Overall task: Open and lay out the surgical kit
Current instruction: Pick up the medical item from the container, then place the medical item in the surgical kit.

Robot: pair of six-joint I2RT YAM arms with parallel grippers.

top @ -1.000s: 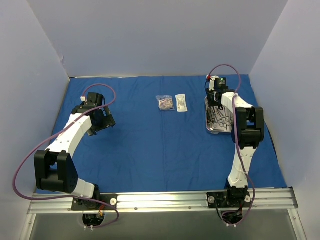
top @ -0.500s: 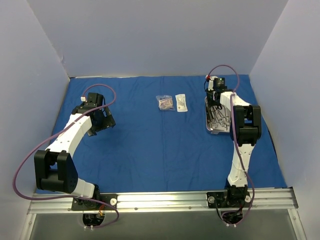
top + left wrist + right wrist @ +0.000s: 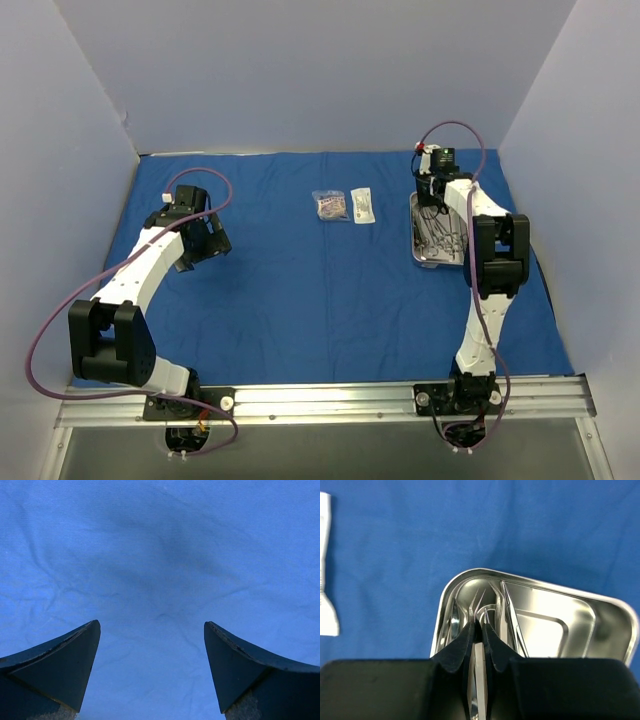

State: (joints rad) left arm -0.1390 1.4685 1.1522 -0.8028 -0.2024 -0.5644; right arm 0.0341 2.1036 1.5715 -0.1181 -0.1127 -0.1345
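The royal-blue cloth wrap (image 3: 320,300) lies spread flat over the table. The steel tray (image 3: 419,258) sits on it at the right and holds several steel instruments (image 3: 441,238). My right gripper (image 3: 433,196) is over the tray's far end. In the right wrist view it (image 3: 480,626) is shut on a pair of tweezers (image 3: 479,680), whose thin tips (image 3: 477,599) point into the tray (image 3: 615,606). A clear packet and a white one lie side by side at the middle back. My left gripper (image 3: 214,236) is open and empty well above the cloth (image 3: 160,555) at the left.
Grey walls close in the left, back and right of the table. The cloth's right edge runs close by the tray. One packet's edge (image 3: 325,580) shows at the left of the right wrist view. The arm bases sit on a rail (image 3: 320,400) at the near edge.
My right wrist has shifted slightly toward the back right over the tray's far end. The left arm has not moved.
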